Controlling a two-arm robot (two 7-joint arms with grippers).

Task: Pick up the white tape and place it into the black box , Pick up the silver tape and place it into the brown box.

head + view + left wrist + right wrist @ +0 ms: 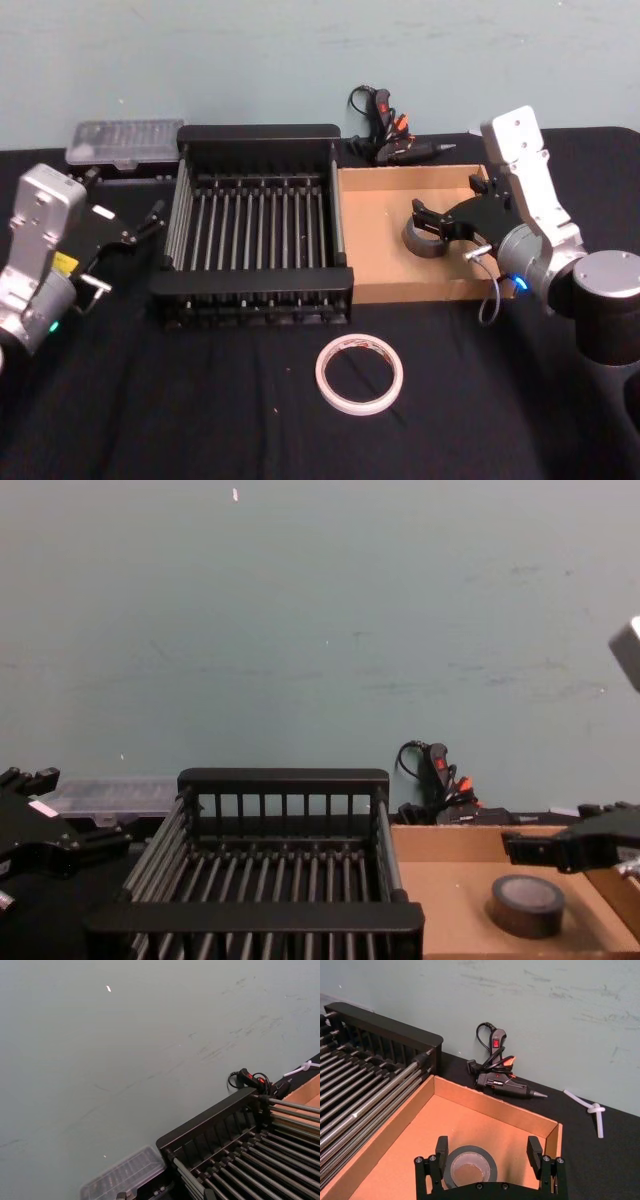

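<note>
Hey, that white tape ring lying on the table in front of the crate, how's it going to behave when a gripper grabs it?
The white tape is a wide ring with a thin wall, so it will probably flex or go oval under a squeeze. It looks light for its width. It lies flat on the black table, so it shouldn't roll, though a sideways nudge might slide it.

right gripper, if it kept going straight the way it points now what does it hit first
Probably the back wall of the shallow brown cardboard tray. The right gripper is open with the roll of tape below its fingers; depth is unclear.
</note>
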